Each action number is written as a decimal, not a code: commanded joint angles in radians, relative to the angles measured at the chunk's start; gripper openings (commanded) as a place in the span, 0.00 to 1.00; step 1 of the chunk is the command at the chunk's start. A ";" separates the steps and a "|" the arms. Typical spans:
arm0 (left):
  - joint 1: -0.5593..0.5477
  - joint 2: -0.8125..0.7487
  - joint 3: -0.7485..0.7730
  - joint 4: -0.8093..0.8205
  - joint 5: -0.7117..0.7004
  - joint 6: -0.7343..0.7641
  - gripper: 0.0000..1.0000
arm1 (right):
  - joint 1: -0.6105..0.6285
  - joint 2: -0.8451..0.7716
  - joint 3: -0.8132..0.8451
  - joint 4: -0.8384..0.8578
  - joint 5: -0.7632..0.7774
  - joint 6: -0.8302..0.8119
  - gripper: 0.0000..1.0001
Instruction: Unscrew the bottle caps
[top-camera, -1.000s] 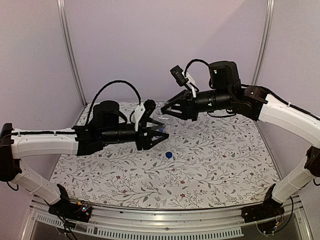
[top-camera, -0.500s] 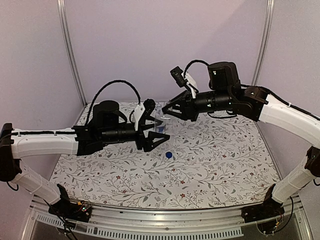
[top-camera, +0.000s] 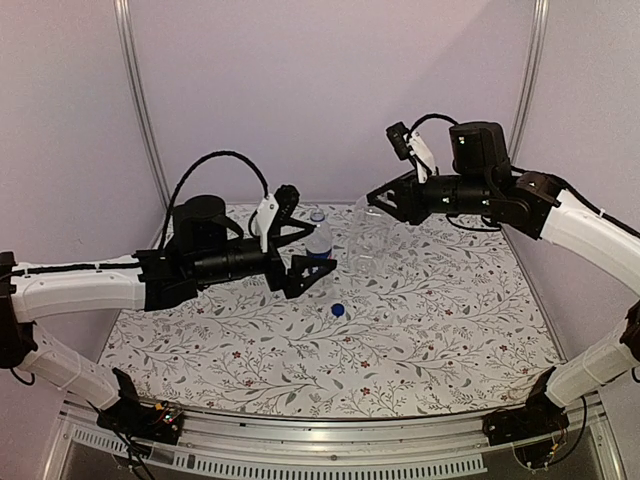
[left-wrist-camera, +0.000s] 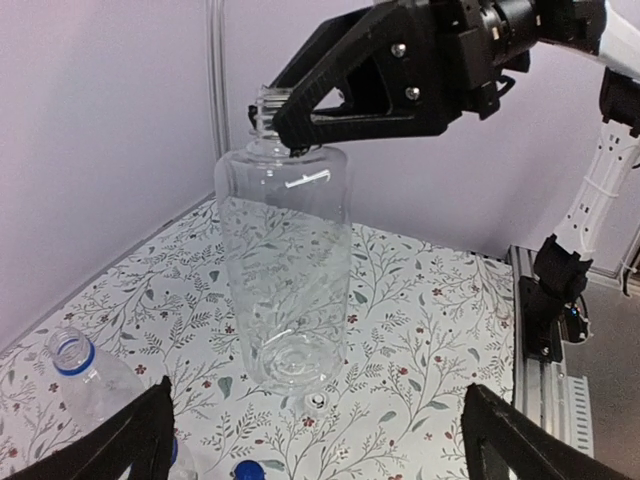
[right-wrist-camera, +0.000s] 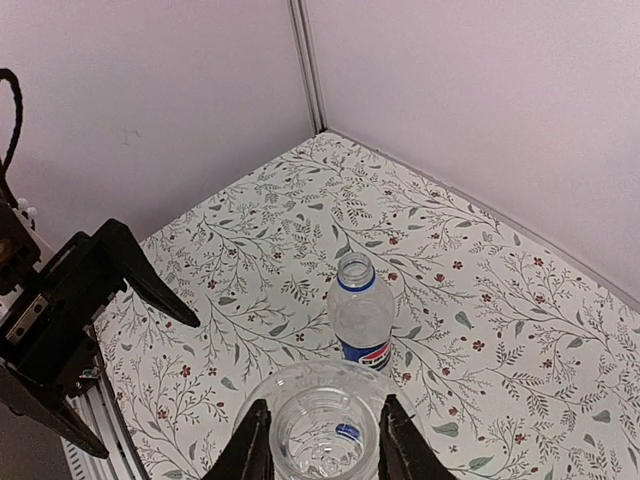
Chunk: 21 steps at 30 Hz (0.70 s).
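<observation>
From above, we see the right claw clenched on the neck of the clear bottle, which hangs tilted below it near the far side of the table. That view leaves the bottle faint against the flowered cloth, and we cannot tell whether its base touches down.

The left wrist camera shows it far better. The bottle stands upright in the frame with its threaded mouth bare, and the black fingers pinch it just under the rim.

The right wrist camera looks straight down into that open mouth, with one finger on each side of it.

The left claw is released, its jaws spread wide and gripping nothing. In its own camera the two fingers sit at the bottom corners, with the clear bottle ahead of them and apart from them.

The labelled bottle stands on the cloth. Only the wrist views show its mouth open, with a blue ring left on the neck.

The blue cap lies alone on the cloth, nearer than both bottles.

The left wrist view alone shows a small pale round piece on the cloth just below the clear bottle's base. We cannot tell whether it is a cap.
</observation>
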 joint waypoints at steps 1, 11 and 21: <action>-0.003 -0.004 0.021 -0.013 -0.194 -0.021 1.00 | 0.000 -0.018 -0.006 0.004 0.076 0.115 0.00; -0.127 0.090 0.129 -0.102 -0.523 -0.002 1.00 | 0.051 0.026 0.001 0.120 0.097 0.375 0.00; -0.186 0.163 0.193 -0.125 -0.626 0.042 1.00 | 0.090 0.089 0.021 0.207 0.074 0.467 0.00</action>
